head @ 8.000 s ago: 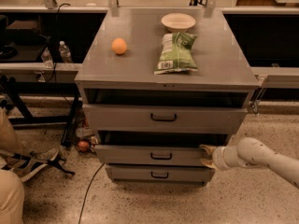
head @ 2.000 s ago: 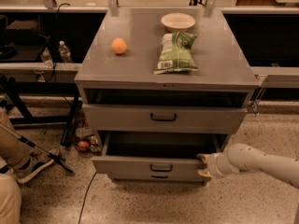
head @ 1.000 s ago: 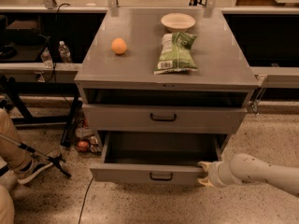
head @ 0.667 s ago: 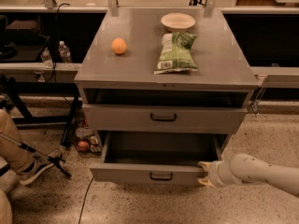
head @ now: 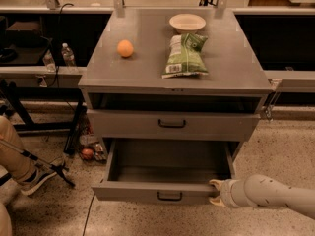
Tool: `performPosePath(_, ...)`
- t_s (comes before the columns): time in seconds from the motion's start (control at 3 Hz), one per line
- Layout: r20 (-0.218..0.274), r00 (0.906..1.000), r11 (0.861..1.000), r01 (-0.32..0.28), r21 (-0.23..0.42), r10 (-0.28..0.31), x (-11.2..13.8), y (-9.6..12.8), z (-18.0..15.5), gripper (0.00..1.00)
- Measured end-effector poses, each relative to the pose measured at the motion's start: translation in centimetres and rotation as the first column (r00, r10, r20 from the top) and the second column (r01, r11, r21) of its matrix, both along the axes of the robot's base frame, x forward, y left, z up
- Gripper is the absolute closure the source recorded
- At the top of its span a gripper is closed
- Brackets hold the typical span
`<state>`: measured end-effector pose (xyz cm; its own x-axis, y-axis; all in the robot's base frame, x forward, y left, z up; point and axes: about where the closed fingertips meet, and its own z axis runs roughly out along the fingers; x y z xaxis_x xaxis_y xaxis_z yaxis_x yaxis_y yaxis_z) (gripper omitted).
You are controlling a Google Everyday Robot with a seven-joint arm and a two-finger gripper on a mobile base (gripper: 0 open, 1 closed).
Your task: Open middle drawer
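The middle drawer (head: 147, 193) of the grey metal cabinet is pulled far out, and its plain grey tray (head: 170, 163) is empty. Its small black pull handle (head: 170, 197) is on the front panel. My gripper (head: 216, 191) is at the right end of that front panel, with one finger (head: 215, 183) above the edge and one below, closed on the panel. My pale arm (head: 275, 195) reaches in from the lower right. The upper drawer (head: 172, 124) is partly open. The bottom drawer is hidden beneath the open one.
On the cabinet top (head: 147, 68) lie an orange (head: 125, 48), a green snack bag (head: 186, 55) and a pale bowl (head: 187, 22). A person's leg and shoe (head: 29, 173) are at the left. Water bottles (head: 67, 55), cables and a red object (head: 87, 153) lie to the cabinet's left.
The middle drawer has slid from barely open to far out, my gripper moving toward the camera with its right front edge. Over the last second it has slid further out.
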<state>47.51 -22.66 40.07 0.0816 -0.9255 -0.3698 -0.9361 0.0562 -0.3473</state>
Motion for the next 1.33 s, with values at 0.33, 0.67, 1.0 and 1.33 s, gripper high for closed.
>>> performPosePath(0.33, 0.002, 0.9999, 1.0, 0.016, 0.007, -0.016, -1.0, 0.2, 0.0, 1.0)
performPosePath(0.67, 0.005, 0.9985, 0.998, 0.055, 0.026, -0.055, -3.6, 0.5, -0.2, 1.0)
performPosePath(1.0, 0.005, 0.9982, 0.998, 0.06, 0.028, -0.06, -3.9, 0.6, 0.0, 1.0)
performPosePath(1.33, 0.006, 0.9941, 0.993, 0.108, 0.048, -0.108, -7.0, 0.9, -0.2, 1.0)
